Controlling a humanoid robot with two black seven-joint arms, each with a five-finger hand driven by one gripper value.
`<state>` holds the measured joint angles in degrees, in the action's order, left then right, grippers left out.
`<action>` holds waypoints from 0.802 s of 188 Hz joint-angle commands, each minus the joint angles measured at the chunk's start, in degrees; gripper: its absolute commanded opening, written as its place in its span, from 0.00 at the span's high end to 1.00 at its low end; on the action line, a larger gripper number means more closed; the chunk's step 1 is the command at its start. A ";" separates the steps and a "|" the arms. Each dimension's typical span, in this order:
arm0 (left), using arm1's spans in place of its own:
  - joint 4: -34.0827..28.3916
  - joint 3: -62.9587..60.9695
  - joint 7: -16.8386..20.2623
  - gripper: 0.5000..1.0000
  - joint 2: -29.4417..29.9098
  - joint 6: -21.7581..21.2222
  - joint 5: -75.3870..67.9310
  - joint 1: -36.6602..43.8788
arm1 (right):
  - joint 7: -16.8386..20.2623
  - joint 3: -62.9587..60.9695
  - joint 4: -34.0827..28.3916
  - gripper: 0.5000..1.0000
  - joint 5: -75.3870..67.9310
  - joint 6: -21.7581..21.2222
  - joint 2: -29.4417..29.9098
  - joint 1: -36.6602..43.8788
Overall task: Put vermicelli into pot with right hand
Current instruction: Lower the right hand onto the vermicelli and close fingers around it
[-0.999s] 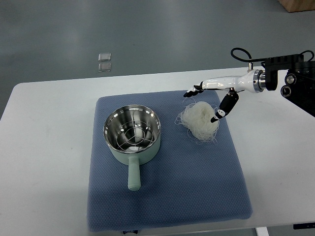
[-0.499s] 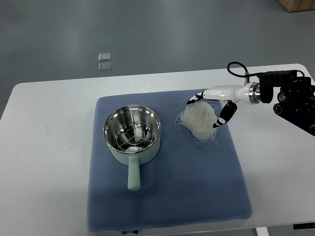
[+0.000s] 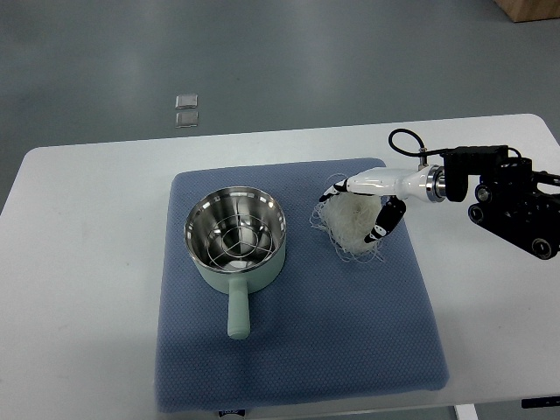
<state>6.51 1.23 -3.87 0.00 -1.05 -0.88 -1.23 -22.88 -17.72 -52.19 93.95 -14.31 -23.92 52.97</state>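
Tabletop (image 3: 87,262): white, with rounded corners, filled the lower part of the view from 3 to 9 o'clock.
Mat (image 3: 350,341): blue, textured, lay flat on the tabletop at centre, its lower edge near the 6 o'clock side.
Floor (image 3: 306,61): grey, ran across the top toward 12 o'clock.
Floor plates (image 3: 185,110): two small pale squares, just beside each other, at 11 o'clock.
Box (image 3: 529,9): brown corner at 1 o'clock, cut off by the frame.

This looks like a robotics lab or test room rather than a kitchen. A plain white worktop (image 3: 87,262) stands on a bare grey floor (image 3: 306,61). A blue mat (image 3: 297,350) is laid on the worktop as a staged work area. Two small squares (image 3: 185,111), perhaps floor markers, sit in the upper left.
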 commanded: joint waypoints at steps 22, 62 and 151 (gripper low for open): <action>0.08 0.00 0.00 0.00 0.00 0.00 0.00 0.00 | 0.02 -0.03 2.00 0.45 0.97 0.43 0.72 -0.24; -0.01 0.00 0.00 0.00 0.00 0.00 0.00 0.00 | 0.02 0.32 2.79 0.73 0.97 1.39 1.07 -0.59; -0.01 0.00 0.00 0.00 0.00 0.00 0.00 0.00 | 0.29 -1.00 2.88 1.00 -0.08 1.48 1.95 -0.06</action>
<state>6.51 1.23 -3.87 0.00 -1.06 -0.88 -1.23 -22.63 -18.29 -49.28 94.41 -12.86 -22.71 52.78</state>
